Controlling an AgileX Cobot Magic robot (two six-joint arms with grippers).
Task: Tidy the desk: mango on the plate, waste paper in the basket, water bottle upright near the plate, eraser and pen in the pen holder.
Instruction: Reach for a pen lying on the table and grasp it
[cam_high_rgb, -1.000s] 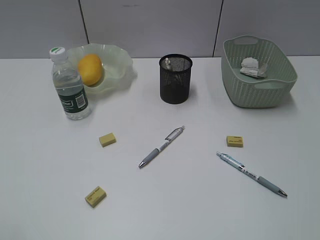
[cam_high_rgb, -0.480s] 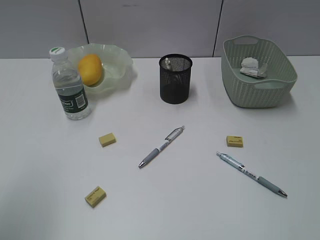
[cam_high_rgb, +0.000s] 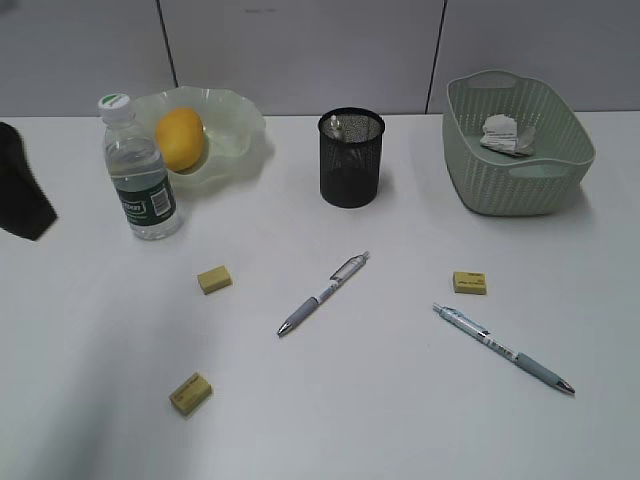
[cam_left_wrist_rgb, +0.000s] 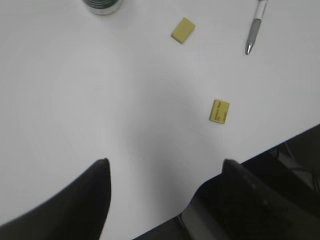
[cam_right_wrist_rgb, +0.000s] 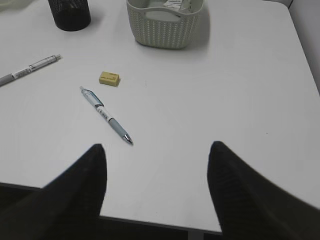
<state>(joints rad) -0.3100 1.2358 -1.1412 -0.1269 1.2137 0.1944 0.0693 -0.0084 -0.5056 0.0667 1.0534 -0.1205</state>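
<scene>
Erasers (cam_high_rgb: 215, 279) and pens (cam_high_rgb: 323, 294) lie mid-desk (cam_high_rgb: 380, 410); light, stiff, best pinched across narrow sides. Left gripper (cam_left_wrist_rgb: 165, 172) and right gripper (cam_right_wrist_rgb: 156, 155) hang empty, fingers apart.

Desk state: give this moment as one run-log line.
mango on plate | waste paper in basket | water bottle upright | erasers, pens loose | both tools open, empty

Mango (cam_high_rgb: 181, 139) in plate (cam_high_rgb: 235, 125), bottle (cam_high_rgb: 139, 172) beside; paper (cam_high_rgb: 506, 135) in basket (cam_high_rgb: 520, 178).
</scene>
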